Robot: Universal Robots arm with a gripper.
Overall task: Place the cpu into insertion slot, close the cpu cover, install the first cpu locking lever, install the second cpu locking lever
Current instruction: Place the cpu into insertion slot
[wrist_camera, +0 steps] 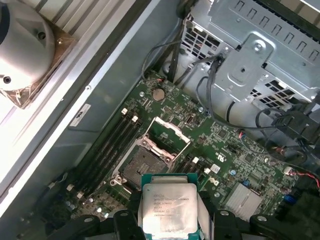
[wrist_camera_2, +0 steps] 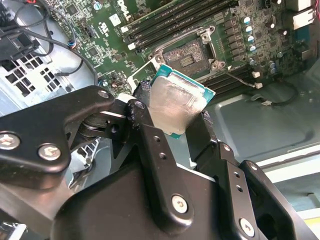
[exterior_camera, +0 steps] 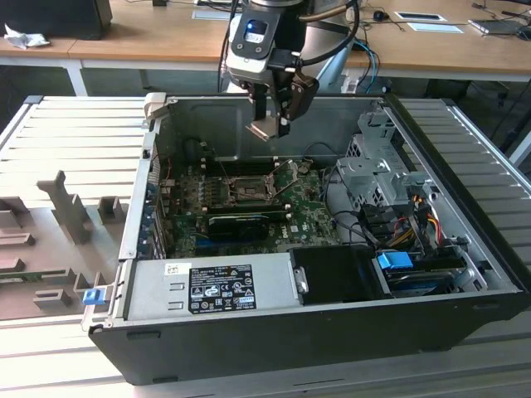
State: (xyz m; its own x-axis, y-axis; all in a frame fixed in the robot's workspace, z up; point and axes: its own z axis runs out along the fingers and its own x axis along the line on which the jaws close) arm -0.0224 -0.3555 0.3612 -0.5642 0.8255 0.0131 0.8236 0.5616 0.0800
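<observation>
Holding cpu [wrist_camera: 169,212] over case [exterior_camera: 249,336]; slatted table [exterior_camera: 75,133], desks [exterior_camera: 149,41] behind.

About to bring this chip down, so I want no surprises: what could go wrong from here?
The gripper pinches the cpu by its edges above the insertion slot; it could slip or land skewed. The cpu cover stands raised at the slot's edge and might catch the chip on the way down.
</observation>
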